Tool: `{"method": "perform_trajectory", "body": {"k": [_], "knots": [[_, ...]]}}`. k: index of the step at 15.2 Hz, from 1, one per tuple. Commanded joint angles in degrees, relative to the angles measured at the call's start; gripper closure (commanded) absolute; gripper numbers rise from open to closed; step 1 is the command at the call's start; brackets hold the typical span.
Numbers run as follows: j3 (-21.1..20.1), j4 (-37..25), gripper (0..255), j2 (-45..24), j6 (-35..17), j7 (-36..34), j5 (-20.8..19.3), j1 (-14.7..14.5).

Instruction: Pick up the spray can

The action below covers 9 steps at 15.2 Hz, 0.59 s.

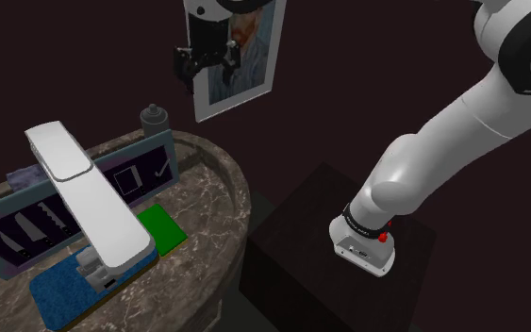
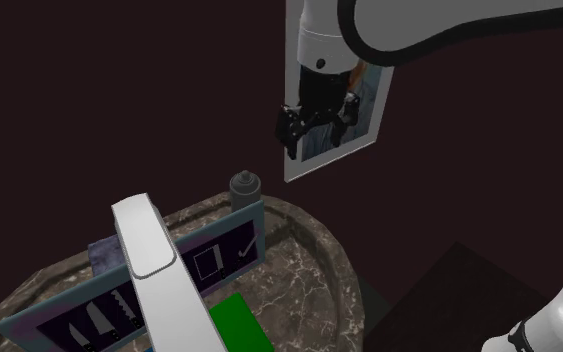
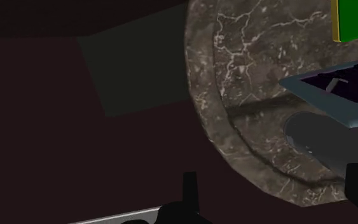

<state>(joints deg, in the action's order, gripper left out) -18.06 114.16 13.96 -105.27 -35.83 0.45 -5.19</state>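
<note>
The dark grey spray can (image 1: 154, 118) stands upright near the far edge of the round marble desk (image 1: 211, 198). It is just behind a blue-framed board (image 1: 18, 234) that carries drawings of knives. The black hand (image 1: 207, 68) hangs in the air well above the can and apart from it, in front of a picture (image 1: 254, 66) on the dark wall, with its two fingers spread and holding no object. On the near side of the board lie a flat green piece (image 1: 162, 229) and a blue mat (image 1: 54, 290), and a long white object (image 1: 89, 193) crosses in front of the board.
</note>
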Motion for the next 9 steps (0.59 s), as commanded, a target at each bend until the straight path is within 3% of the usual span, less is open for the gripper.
{"method": "perform_trajectory", "body": {"k": [1,9], "knots": [[-1.7,-2.8,0,-3.6,-0.4,-2.8,-0.7,-0.5],[-6.9,-19.4,0,-20.8,1.2,-14.0,-6.9,-4.3]]}}
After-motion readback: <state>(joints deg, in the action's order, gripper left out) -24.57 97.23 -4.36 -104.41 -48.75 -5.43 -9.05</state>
